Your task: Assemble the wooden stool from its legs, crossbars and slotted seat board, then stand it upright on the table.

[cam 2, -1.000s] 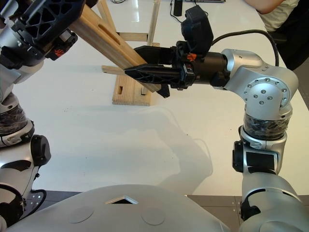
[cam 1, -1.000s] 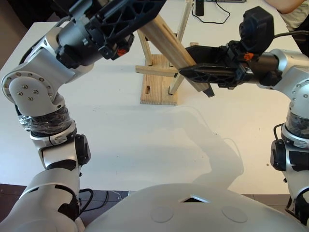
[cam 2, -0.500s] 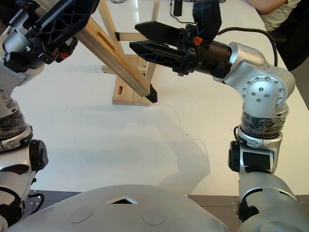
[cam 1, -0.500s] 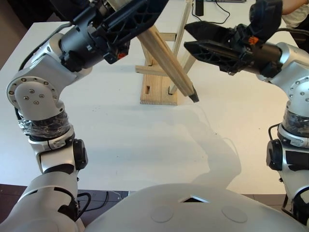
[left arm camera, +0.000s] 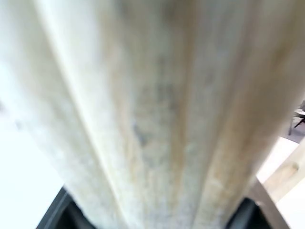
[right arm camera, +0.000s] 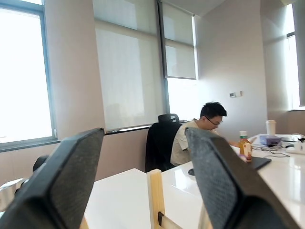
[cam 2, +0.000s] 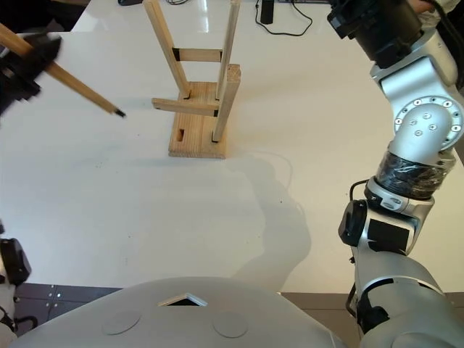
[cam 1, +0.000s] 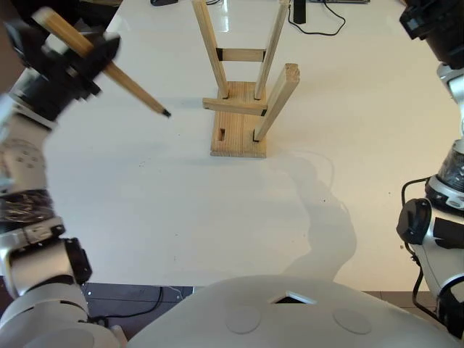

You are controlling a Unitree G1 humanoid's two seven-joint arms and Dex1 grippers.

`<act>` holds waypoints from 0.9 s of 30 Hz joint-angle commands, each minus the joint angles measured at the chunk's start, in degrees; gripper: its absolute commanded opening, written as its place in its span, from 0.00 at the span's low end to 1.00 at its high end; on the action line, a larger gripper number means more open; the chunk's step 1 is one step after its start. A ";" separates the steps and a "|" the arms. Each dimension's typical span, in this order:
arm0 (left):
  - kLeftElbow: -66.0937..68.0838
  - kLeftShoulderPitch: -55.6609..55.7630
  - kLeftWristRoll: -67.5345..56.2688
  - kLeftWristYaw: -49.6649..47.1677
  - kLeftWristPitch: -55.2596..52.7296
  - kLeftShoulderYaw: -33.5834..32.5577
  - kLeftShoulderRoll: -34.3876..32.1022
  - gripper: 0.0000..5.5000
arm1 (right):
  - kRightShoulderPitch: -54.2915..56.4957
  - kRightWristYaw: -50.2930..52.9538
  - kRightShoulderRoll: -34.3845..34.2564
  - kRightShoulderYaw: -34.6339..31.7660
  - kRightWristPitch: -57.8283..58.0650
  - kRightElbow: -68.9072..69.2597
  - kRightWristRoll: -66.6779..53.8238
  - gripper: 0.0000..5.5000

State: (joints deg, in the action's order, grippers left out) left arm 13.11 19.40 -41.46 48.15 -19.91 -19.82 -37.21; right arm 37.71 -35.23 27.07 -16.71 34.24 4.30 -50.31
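Note:
The part-built stool stands upside down on its slotted seat board (cam 1: 238, 139) at mid-table. Three legs rise from the board: two tall ones at the back (cam 1: 206, 43) (cam 1: 274, 40) and a shorter-looking one on the right (cam 1: 279, 93). One crossbar joins the back two; another sticks out from the right leg, its left end free. My left gripper (cam 1: 69, 61) is at the far left, above the table, shut on a loose wooden leg (cam 1: 130, 90). The leg slants down with its dark tip (cam 1: 165, 113) towards the stool. My right gripper (right arm camera: 145, 143) is raised high on the right, open, with nothing between its fingers (right arm camera: 62, 181).
The white table (cam 1: 217, 217) spreads wide in front of the stool and to both sides. A black cable and a small dark device (cam 1: 312, 14) lie at the far edge behind the stool.
The right gripper opened off the leg's lower end and rose away to the upper right. The left arm swung the leg left, away from the stool.

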 commanded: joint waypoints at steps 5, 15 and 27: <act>-4.29 -2.39 -1.00 -3.30 -0.31 1.86 11.21 0.37 | -1.02 -0.27 -1.28 1.64 -4.21 -7.85 7.03 0.57; -19.97 -9.56 -1.77 -1.50 -7.89 13.79 16.08 0.37 | -7.24 4.45 -2.40 -1.93 -6.43 -9.23 9.99 0.57; -22.69 -2.17 12.35 -1.10 6.26 20.31 16.60 0.37 | -7.48 12.33 -0.59 -4.14 -22.59 -36.96 25.05 0.57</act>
State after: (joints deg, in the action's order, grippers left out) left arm -10.92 16.80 -31.10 46.61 -16.06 -0.91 -21.50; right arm 28.73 -24.78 25.53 -20.14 14.88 -27.46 -27.86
